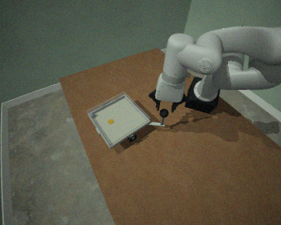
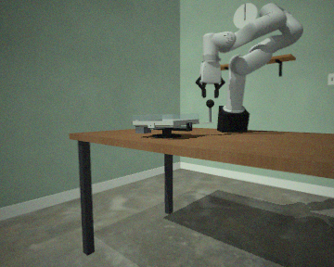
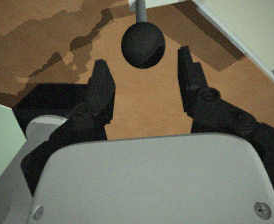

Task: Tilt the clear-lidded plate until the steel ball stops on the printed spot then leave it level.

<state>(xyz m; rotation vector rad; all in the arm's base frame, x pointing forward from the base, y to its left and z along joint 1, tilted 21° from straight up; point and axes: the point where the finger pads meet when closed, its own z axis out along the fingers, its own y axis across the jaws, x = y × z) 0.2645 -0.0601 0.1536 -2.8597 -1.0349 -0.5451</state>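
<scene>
The square clear-lidded plate (image 1: 119, 119) sits on a small pivot stand on the brown table; it also shows in the side view (image 2: 165, 121), looking about level. An orange printed spot (image 1: 111, 121) lies near its middle. A small grey ball (image 1: 93, 116) seems to rest in the plate's left corner, away from the spot. A black knob (image 1: 164, 113) stands on a thin stem at the plate's right corner. My gripper (image 1: 166, 105) hangs just above the knob, open and empty. In the wrist view the knob (image 3: 143, 44) lies just beyond the fingertips of the gripper (image 3: 143, 67).
The arm's black base (image 1: 201, 99) stands on the table right behind the knob. The plate's pivot foot (image 1: 132, 137) shows under its near edge. The table's left edge runs close to the plate. A wall shelf (image 2: 281, 58) hangs behind the arm.
</scene>
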